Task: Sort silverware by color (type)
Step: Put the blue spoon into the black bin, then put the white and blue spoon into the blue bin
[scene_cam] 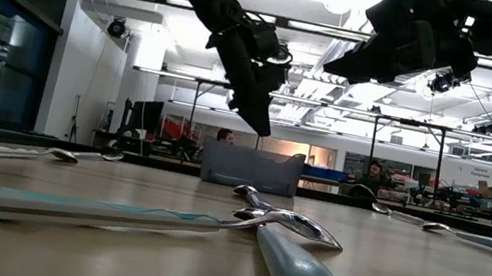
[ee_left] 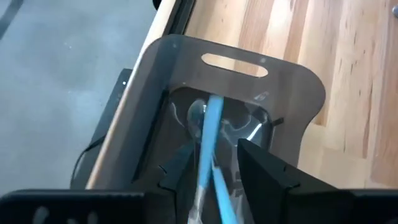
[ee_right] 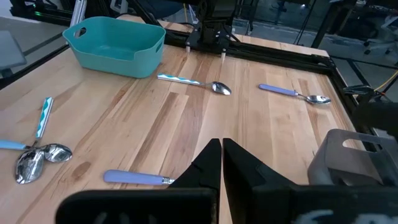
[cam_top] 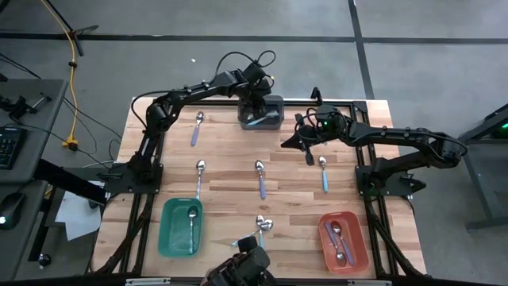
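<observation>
My left gripper (ee_left: 214, 168) hangs open over the grey bin (cam_top: 262, 113) at the table's far edge. Two light blue spoons (ee_left: 208, 140) lie crossed in that bin, right below the gap between the fingers. I see no touch between fingers and spoons. My right gripper (ee_right: 221, 155) is shut and empty, above the table to the right of the grey bin (cam_top: 290, 141). Loose spoons lie flat on the wood: purple ones (cam_top: 196, 129) (cam_top: 261, 179), a teal one (cam_top: 199, 176), a light blue one (cam_top: 323, 171), and a pair near the front edge (cam_top: 263, 226).
A teal bin (cam_top: 181, 227) at the near left holds one spoon. An orange bin (cam_top: 343, 241) at the near right holds purple spoons. Dark arm bases stand at the table's left and right sides. Bare wood lies between the loose spoons in the middle.
</observation>
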Tool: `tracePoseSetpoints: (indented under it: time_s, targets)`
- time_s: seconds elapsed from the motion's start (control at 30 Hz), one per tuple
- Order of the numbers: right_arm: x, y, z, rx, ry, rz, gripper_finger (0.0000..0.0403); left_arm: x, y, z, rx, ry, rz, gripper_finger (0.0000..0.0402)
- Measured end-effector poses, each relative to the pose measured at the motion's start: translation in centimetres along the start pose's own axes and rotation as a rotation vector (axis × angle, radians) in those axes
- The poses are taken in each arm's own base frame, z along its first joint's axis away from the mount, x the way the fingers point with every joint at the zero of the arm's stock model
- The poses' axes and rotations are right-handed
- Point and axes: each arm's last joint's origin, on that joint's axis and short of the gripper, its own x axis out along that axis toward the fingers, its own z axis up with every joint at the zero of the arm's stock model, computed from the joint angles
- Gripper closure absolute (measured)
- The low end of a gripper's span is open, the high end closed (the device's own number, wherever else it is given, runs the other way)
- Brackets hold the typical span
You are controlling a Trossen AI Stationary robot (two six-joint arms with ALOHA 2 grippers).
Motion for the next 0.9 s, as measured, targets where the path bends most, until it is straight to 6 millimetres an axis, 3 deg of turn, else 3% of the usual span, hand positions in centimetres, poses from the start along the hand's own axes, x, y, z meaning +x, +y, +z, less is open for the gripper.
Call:
tracePoseSetpoints:
  time_s: [0.1, 0.23, 0.43, 0.63, 0.77, 0.9]
  targets:
    - [0.0, 0.0, 0.0, 0.002, 0.005, -0.001, 0.0403, -0.6, -0.1, 0.2, 0.044, 0.000, 0.037, 0.0288]
    - [0.0, 0.0, -0.1, 0.008, 0.015, -0.001, 0.0403, -1.9, -0.6, 0.8, 0.052, -0.023, 0.053, 0.0324]
    - [0.0, 0.1, -0.2, 0.011, 0.024, -0.001, 0.0403, -3.9, -3.8, 0.7, 0.098, -0.037, -0.005, 0.0394]
    - [0.2, 0.1, -0.2, -0.006, 0.018, 0.012, 0.0403, -5.0, -8.8, -2.1, 0.131, -0.138, -0.027, 0.0395]
    - [0.9, 0.3, -0.6, 0.001, 0.027, 0.033, 0.0403, -6.4, -12.4, -5.0, 0.119, -0.228, -0.035, 0.0395]
    - [1.2, 0.0, -0.7, -0.004, 0.021, 0.014, 0.0403, -7.9, -16.5, -8.2, 0.155, -0.194, 0.014, 0.0394]
